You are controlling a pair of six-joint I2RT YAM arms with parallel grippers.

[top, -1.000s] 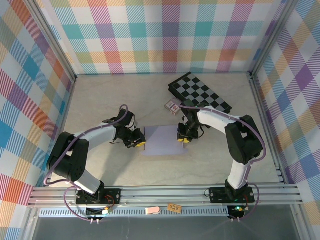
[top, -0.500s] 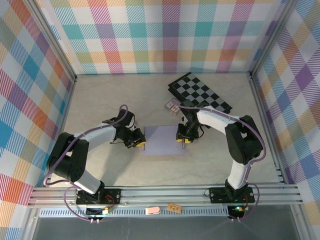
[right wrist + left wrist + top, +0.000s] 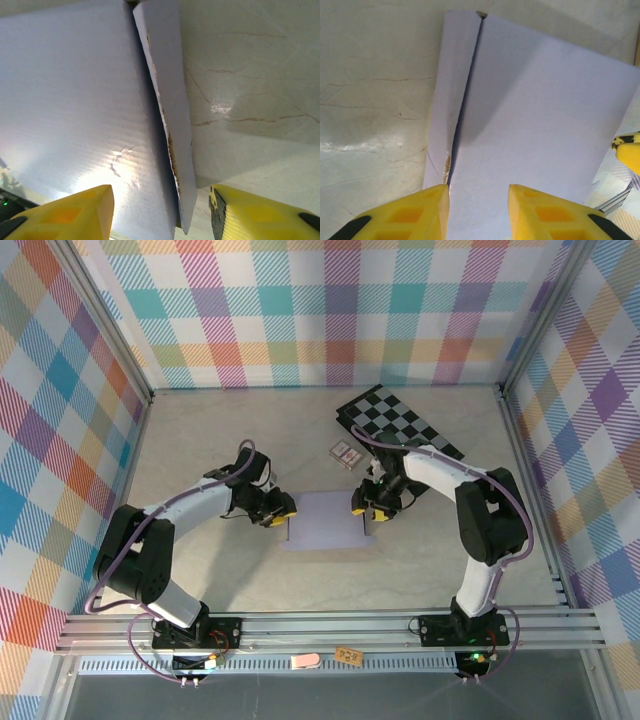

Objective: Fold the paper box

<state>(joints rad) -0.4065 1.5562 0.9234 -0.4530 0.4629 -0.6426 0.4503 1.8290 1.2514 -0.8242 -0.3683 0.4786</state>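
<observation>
Both grippers parted at the two ends of the flat box.
My left gripper has its yellow fingers narrowly apart, gripping nothing, at the 9 o'clock edge of the paper box. My right gripper gapes wider at the 3 o'clock edge, with a side flap in line with its gap. The box lies mid-table, with the checkerboard at its 1 o'clock.

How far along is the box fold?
Done: the paper box lies flat with both side flaps creased, left flap and right flap partly raised. In hand: nothing gripped; left tool and right tool stand open at those flaps. Left: walls not yet upright, no closed box shape.
</observation>
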